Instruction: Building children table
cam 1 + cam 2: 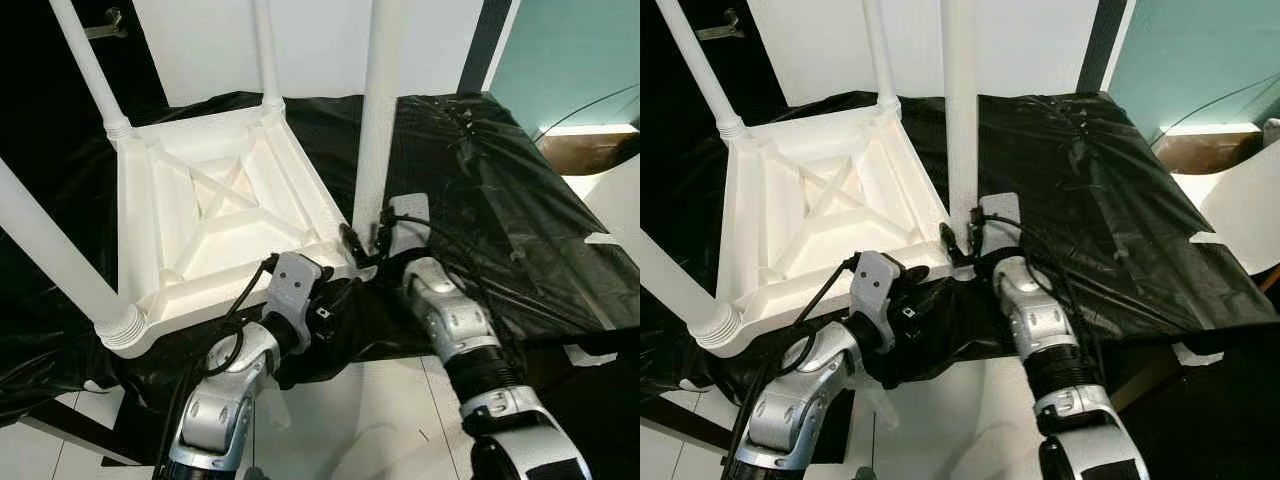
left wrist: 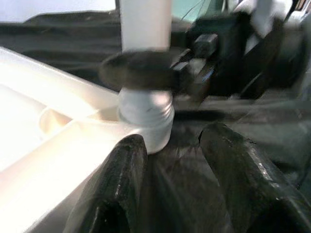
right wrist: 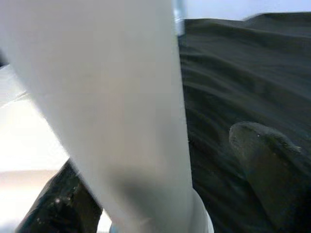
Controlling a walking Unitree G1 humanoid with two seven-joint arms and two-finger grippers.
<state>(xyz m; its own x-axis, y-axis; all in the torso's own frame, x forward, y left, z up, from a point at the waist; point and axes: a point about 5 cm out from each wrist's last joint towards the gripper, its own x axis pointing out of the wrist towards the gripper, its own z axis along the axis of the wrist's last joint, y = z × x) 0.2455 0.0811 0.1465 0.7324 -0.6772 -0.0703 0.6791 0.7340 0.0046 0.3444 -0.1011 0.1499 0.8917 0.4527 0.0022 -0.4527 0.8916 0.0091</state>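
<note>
From the head views the table (image 1: 215, 215) lay upside down on the black sheet (image 1: 520, 200), near the robot at about eleven o'clock, four legs pointing up. It looked like light, stiff, smooth plastic, so I judged a leg best gripped low, by its ribbed collar. The right gripper (image 1: 362, 243) sat at the base of the near leg (image 1: 378, 110), fingers either side of it; the left gripper (image 1: 908, 300) rested against the table's near rim. In the left wrist view its fingers (image 2: 116, 194) stood apart, empty, aimed at the collar. In the right wrist view the fingers (image 3: 265, 160) straddled the leg, but whether they were pinching it I could not tell.
</note>
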